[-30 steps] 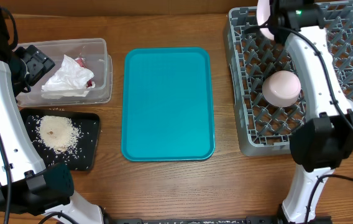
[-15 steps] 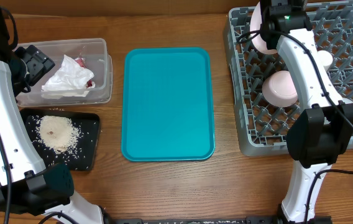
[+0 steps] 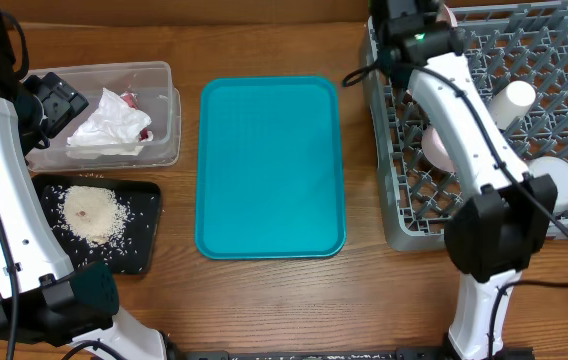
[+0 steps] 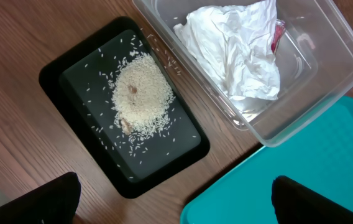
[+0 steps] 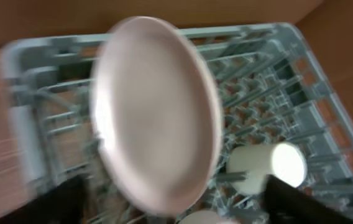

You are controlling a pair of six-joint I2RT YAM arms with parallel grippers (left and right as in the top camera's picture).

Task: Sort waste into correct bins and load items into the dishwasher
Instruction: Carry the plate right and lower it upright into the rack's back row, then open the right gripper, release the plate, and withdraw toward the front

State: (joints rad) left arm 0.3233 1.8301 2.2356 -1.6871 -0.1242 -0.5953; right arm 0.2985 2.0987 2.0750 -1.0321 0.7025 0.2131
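The pale-pink plate (image 5: 158, 106) stands on edge among the pegs at the back left of the grey dishwasher rack (image 3: 564, 60). My right gripper (image 5: 175, 202) is open, its fingers wide on either side of the plate's lower rim; the picture is blurred. A cup (image 3: 514, 100) and two bowls (image 3: 556, 180) (image 3: 431, 146) lie in the rack. The crumpled napkin (image 3: 112, 125) sits in the clear tub (image 3: 164, 75), and the rice heap (image 3: 89, 212) lies on the black tray (image 3: 144, 245). My left gripper (image 4: 176, 205) hangs open, high above the table's left side.
The teal serving tray (image 3: 270, 165) lies bare in the middle of the wooden table. My right arm stretches from the front edge across the rack's left side, covering part of one bowl. My left arm runs along the table's left edge.
My right arm swung left across the rack with the plate to the back left corner, and its jaws opened. The left arm stayed still.
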